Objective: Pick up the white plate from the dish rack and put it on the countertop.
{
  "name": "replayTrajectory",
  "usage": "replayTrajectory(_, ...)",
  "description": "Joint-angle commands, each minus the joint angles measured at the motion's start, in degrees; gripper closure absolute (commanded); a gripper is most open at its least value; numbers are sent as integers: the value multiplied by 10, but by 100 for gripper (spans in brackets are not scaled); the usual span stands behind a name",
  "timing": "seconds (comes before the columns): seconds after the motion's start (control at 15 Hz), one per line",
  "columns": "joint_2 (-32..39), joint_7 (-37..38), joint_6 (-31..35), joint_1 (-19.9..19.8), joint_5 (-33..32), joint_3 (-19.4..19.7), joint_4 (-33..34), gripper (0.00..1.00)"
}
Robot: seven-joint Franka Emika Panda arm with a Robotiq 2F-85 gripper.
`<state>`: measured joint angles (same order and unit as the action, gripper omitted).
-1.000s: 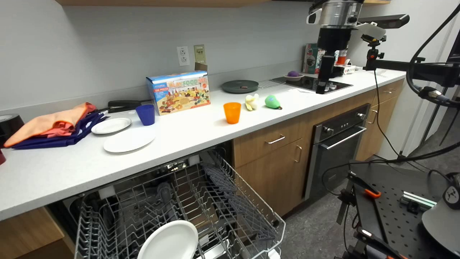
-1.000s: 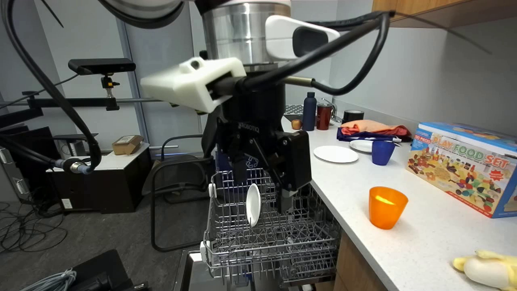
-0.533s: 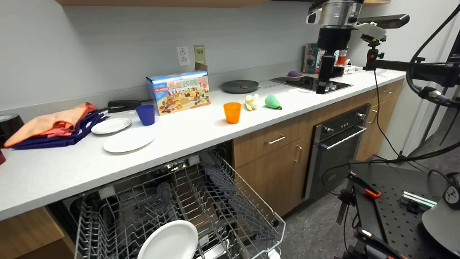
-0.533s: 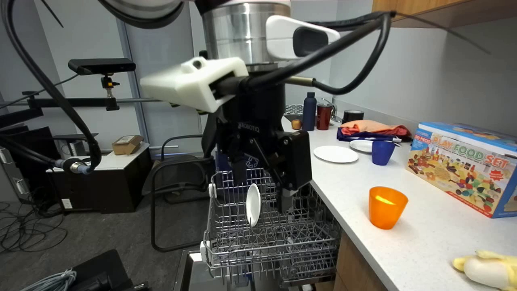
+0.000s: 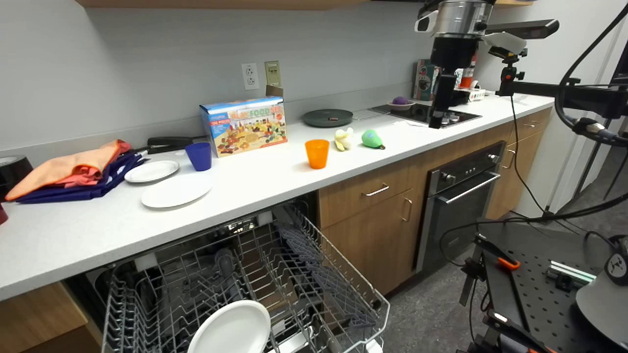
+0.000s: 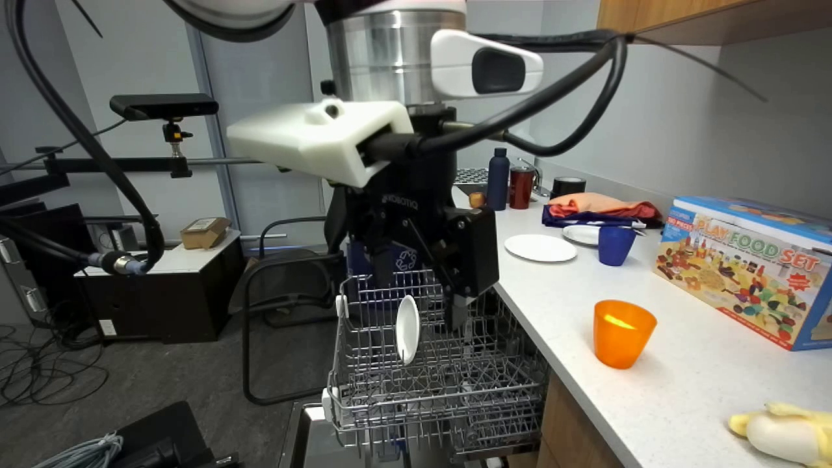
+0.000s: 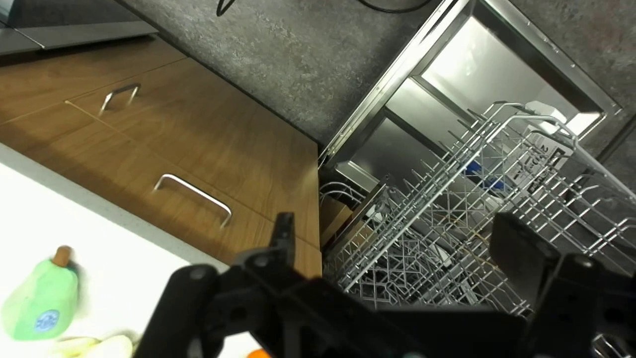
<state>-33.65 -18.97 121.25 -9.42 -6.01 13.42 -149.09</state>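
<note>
The white plate leans on edge among the tines of the pulled-out dish rack. In an exterior view it shows nearly edge-on as the plate in the rack. It is hidden from the wrist view, where the rack fills the right side. My gripper is open and empty in the air, apart from the plate. Its spread fingers also show in the wrist view, and the gripper is at the upper right in an exterior view. The white countertop runs along the wall.
On the countertop are two other white plates, a blue cup, an orange cup, a toy food box, cloths, a green toy and a dark pan. Wood cabinets stand beside the rack.
My gripper has barely moved. The fingers stay open. The plate and rack have not moved.
</note>
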Motion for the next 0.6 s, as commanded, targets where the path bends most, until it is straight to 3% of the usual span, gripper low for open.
replayTrajectory(0.0,-4,-21,13,12,13,14,-3,0)
replayTrajectory(0.53,-3,-62,11,13,-1,17,-2,0)
